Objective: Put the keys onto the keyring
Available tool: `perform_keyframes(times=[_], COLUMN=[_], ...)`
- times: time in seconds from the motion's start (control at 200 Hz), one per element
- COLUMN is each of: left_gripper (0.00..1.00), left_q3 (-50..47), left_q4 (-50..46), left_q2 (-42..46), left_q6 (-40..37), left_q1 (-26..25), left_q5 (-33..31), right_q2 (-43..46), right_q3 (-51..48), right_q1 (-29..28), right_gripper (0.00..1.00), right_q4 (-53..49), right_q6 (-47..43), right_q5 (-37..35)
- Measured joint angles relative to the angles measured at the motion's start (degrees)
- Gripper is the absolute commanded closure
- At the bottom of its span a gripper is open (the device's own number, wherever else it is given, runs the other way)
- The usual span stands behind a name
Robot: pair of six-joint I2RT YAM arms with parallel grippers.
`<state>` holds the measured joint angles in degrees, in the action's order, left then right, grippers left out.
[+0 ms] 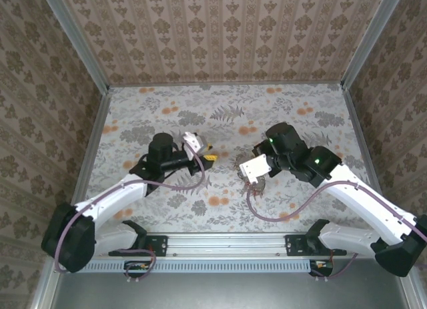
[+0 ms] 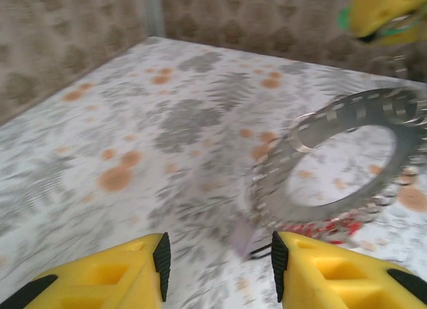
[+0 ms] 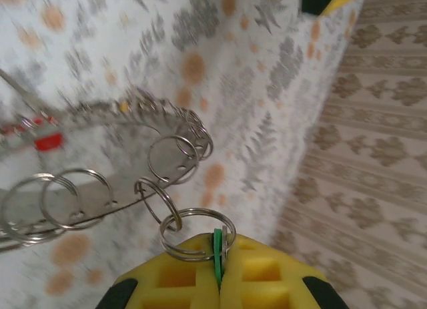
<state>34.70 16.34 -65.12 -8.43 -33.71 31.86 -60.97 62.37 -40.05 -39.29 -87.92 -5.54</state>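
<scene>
The keyring (image 2: 275, 179) is a broad flat grey ring hung with several small split rings, and it is lifted off the tablecloth. My right gripper (image 3: 219, 257) is shut on a green key (image 3: 217, 245) whose split ring links to the keyring (image 3: 120, 170). Red key tags (image 2: 328, 227) dangle under the ring, and one red tag (image 3: 47, 141) shows at its far side. My left gripper (image 2: 220, 255) is open just in front of the ring, with nothing between its fingers. From above, the left gripper (image 1: 208, 155) and the right gripper (image 1: 256, 178) face each other across the keyring (image 1: 256, 185).
The floral tablecloth (image 1: 220, 115) covers the floor of a walled enclosure with patterned walls (image 1: 220, 29). A metal rail (image 1: 227, 242) runs along the near edge. A dark piece hangs from the ring.
</scene>
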Motion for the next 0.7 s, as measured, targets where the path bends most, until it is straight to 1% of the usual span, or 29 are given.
perform_keyframes(times=[0.06,0.135,0.205,0.26,0.295,0.34,0.43,0.47,0.53,0.56,0.705], left_gripper=[0.52,0.50,0.48,0.44,0.41,0.33,0.28,0.22,0.09,0.01,0.00], left_q3=[-0.42,-1.62,-3.41,-4.63,-5.16,-5.57,-5.70,-5.70,-5.70,-5.70,-5.57], left_q4=[-2.27,-4.42,-5.75,-7.02,-7.74,-8.35,-9.44,-9.88,-10.86,-11.37,-14.19], left_q2=[1.84,3.50,4.90,6.01,6.67,7.45,8.44,8.57,8.61,8.61,8.61], left_q6=[1.22,2.93,4.44,5.55,6.27,7.26,10.21,11.19,13.03,13.70,16.15], left_q1=[2.43,5.01,6.93,8.28,9.03,9.92,11.54,12.31,13.33,13.70,14.80], left_q5=[-2.99,-6.34,-8.98,-10.78,-12.11,-14.25,-18.75,-20.48,-22.75,-23.71,-27.80], right_q2=[1.53,1.42,0.76,0.42,0.37,0.37,0.13,-0.22,-1.29,-1.92,-5.46], right_q3=[-2.69,-4.26,-4.68,-4.68,-4.63,-4.35,-2.64,-1.25,1.66,3.23,11.02], right_q1=[-0.15,-0.15,-0.15,-0.15,-0.22,-0.26,-0.31,-0.31,-0.31,-0.31,-0.07], right_gripper=[1.00,1.00,1.00,1.00,1.00,1.00,1.00,1.00,1.00,1.00,1.00], right_q4=[2.84,4.74,6.25,7.39,8.02,8.74,9.33,9.40,9.53,9.60,10.82], right_q6=[-7.74,-15.89,-21.35,-24.52,-25.81,-27.21,-29.05,-29.49,-30.21,-30.49,-30.86], right_q5=[-3.61,-7.91,-10.95,-12.81,-13.62,-14.01,-13.62,-13.49,-13.27,-13.09,-12.07])
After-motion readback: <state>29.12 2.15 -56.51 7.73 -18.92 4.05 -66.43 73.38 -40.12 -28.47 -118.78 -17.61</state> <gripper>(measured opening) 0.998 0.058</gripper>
